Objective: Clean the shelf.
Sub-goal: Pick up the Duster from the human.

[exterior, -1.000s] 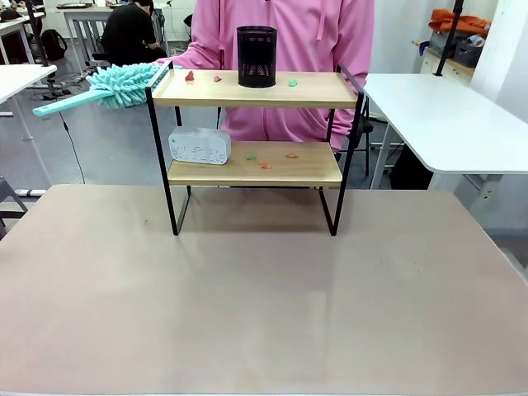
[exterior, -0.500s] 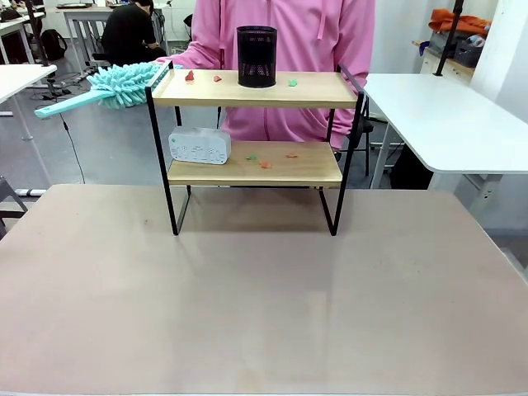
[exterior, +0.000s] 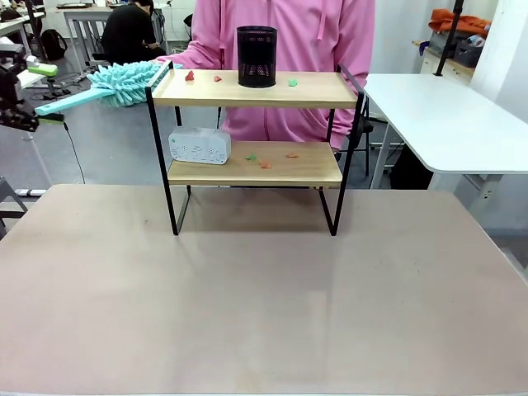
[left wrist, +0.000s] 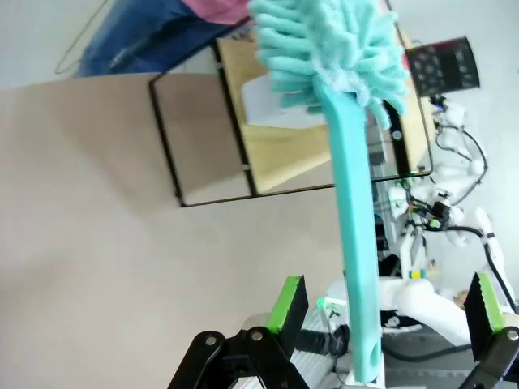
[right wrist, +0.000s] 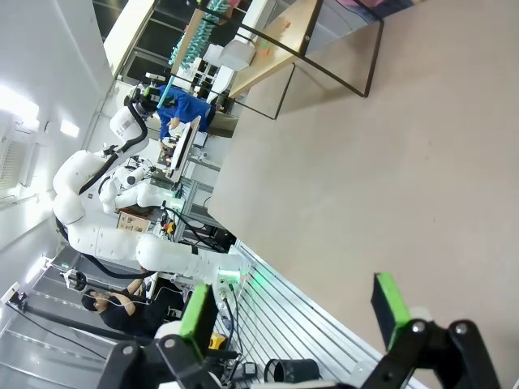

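Framing the duster [left wrist: 354,203] handle's tip, likely light, stiff and best held there, the left end effector [left wrist: 388,312] stands apart.

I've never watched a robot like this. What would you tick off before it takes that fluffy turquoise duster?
1. Left gripper open for the handle: ok, the jaws stand wide.
2. Duster handle lined up: ok, in the left wrist view its end lies between the green pads, not gripped.
3. Person's hold on the duster's far end: cannot tell, the fluffy head hides the hand.
4. Right gripper out of the way: ok, open and empty above the table.
5. Shelf ready for sweeping: not ok, a black mesh cup and coloured scraps sit on the top board, and a white box sits below.
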`<control>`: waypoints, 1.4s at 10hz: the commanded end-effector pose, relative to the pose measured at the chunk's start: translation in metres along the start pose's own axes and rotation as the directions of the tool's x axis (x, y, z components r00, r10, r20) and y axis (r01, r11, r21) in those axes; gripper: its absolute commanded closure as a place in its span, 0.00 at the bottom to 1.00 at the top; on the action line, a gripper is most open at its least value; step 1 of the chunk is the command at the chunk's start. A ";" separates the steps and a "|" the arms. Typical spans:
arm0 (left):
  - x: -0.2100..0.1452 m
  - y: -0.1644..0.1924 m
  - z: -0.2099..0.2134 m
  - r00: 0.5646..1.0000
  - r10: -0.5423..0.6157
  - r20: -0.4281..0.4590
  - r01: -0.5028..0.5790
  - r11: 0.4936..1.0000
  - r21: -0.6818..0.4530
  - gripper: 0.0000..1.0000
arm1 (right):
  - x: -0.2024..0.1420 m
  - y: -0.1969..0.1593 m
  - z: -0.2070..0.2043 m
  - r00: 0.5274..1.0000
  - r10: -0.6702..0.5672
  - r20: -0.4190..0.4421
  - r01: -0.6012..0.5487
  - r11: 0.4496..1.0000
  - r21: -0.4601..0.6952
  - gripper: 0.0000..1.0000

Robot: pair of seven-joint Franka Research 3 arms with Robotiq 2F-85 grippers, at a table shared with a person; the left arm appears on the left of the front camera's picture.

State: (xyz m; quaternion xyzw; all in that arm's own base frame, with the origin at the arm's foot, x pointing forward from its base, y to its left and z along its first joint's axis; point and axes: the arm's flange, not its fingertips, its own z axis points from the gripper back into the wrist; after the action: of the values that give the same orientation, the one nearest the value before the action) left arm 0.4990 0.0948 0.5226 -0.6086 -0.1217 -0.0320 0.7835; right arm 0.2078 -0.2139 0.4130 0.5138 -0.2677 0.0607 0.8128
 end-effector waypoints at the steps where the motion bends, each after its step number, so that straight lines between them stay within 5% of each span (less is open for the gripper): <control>1: 0.011 0.000 -0.008 0.999 0.031 -0.044 -0.035 0.996 -0.079 0.00 | 0.002 0.001 0.000 0.999 0.028 0.017 -0.028 1.000 0.012 0.00; 4: 0.026 0.016 -0.027 0.989 0.088 -0.122 -0.109 0.979 -0.170 0.00 | 0.002 0.001 0.000 0.999 0.028 0.017 -0.028 1.000 0.012 0.00; 11: 0.031 0.031 -0.034 0.990 0.132 -0.048 -0.138 0.978 -0.158 0.00 | 0.002 0.001 0.000 0.999 0.028 0.017 -0.028 1.000 0.012 0.00; 12: 0.030 0.030 -0.033 0.992 0.120 -0.029 -0.123 0.981 -0.148 0.58 | 0.002 0.001 0.000 0.999 0.028 0.017 -0.028 1.000 0.012 0.00; 13: 0.030 0.029 -0.032 0.994 0.113 -0.007 -0.113 0.984 -0.140 0.58 | 0.002 0.001 0.000 0.999 0.028 0.017 -0.028 1.000 0.012 0.00; 14: 0.029 0.029 -0.032 0.994 0.108 -0.005 -0.108 0.985 -0.134 1.00 | 0.002 0.001 0.000 0.999 0.028 0.017 -0.028 1.000 0.012 0.00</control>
State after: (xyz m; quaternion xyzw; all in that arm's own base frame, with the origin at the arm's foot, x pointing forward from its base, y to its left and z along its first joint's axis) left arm 0.5395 0.0793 0.4885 -0.6621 -0.0742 -0.0028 0.7457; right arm 0.2076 -0.2140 0.4131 0.5137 -0.2681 0.0613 0.8127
